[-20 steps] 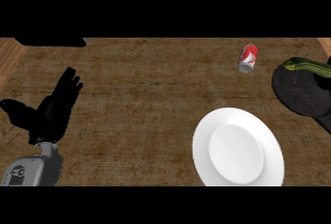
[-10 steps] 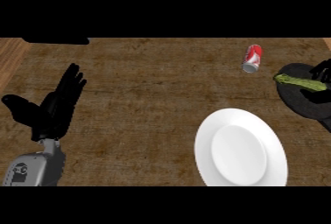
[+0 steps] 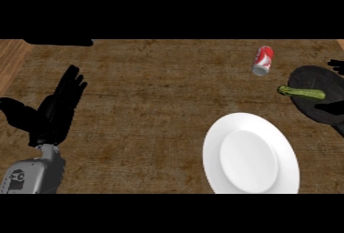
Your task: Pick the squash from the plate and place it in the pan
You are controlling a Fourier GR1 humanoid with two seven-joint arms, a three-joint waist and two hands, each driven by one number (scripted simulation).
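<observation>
The green squash (image 3: 302,92) lies across the left part of the black pan (image 3: 314,76) at the right edge, its stem end poking over the pan's rim. The white plate (image 3: 250,157) sits in front of the pan with nothing on it. My right hand (image 3: 335,65) shows only as dark finger shapes at the right edge, spread wide above and below the squash's right end and not curled round it. My left hand (image 3: 57,111) rests open at the far left, fingers up, well away from the plate and the pan.
A red and white can (image 3: 263,60) lies on its side on the brown counter, behind and to the left of the pan. A lighter wooden strip (image 3: 10,59) runs along the counter's left edge.
The squash has come down from above the pan's far side and now lies on the pan. The left hand has stayed put.
</observation>
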